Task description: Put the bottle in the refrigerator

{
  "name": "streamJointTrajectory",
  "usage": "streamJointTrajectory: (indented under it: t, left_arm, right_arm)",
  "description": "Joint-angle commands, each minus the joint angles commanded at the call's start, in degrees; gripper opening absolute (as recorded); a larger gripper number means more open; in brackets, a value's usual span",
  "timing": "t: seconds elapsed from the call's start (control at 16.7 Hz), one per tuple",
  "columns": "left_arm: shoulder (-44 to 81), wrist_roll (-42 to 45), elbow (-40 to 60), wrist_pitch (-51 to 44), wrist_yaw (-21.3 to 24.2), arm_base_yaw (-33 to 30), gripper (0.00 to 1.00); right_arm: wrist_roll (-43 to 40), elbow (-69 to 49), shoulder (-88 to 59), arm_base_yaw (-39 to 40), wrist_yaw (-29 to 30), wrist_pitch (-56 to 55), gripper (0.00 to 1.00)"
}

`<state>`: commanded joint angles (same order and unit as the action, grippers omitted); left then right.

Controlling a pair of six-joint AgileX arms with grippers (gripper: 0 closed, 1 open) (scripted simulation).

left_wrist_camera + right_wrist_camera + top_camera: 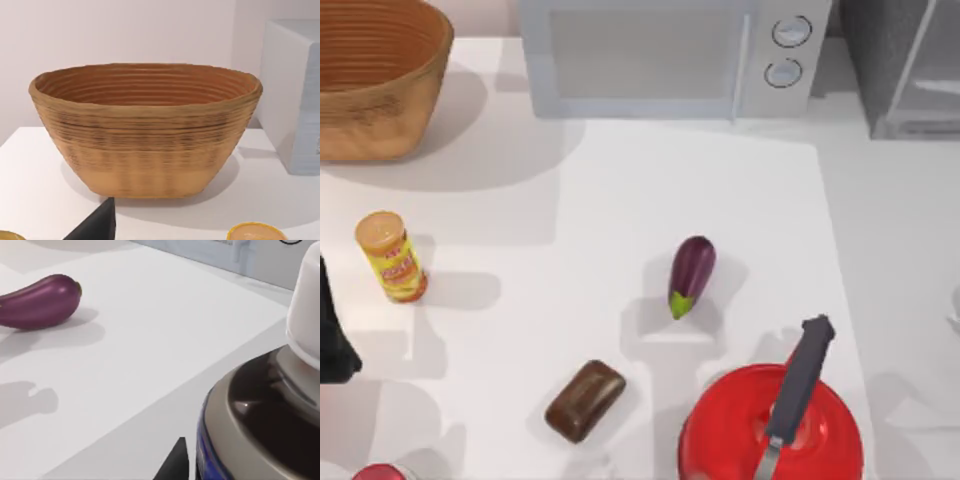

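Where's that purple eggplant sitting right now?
The eggplant lies near the middle of the table in the top view, right of the brown block and above the red pot.

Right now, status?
Right gripper close by white-capped bottle. Left arm idle at table's left edge. Refrigerator at back right. Eggplant mid-table.
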<state>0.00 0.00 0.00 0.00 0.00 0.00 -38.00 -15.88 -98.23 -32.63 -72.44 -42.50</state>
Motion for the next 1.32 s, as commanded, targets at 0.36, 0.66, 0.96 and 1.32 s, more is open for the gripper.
streamJointTrajectory:
  t: [0.36,0.66,0.96,1.32]
  left_arm:
    - [0.00,0.00,0.00,0.00,0.00,0.00,1.00]
    - [0.00,0.00,0.00,0.00,0.00,0.00,1.00]
    - [0.00,0.00,0.00,0.00,0.00,0.00,1.00]
    - [0.00,0.00,0.00,0.00,0.00,0.00,1.00]
  right_arm:
    - [-12.90,-6.35,-5.18,-3.97,-3.44,16.28,0.01]
    - [-33.49,-15.85,-10.31,-10.46,-5.61,45.44,0.01]
    - [-55.46,-26.69,-12.13,-16.08,-5.40,78.89,0.01]
    - [-74.38,-37.11,-9.94,-18.33,-4.71,101.84,0.01]
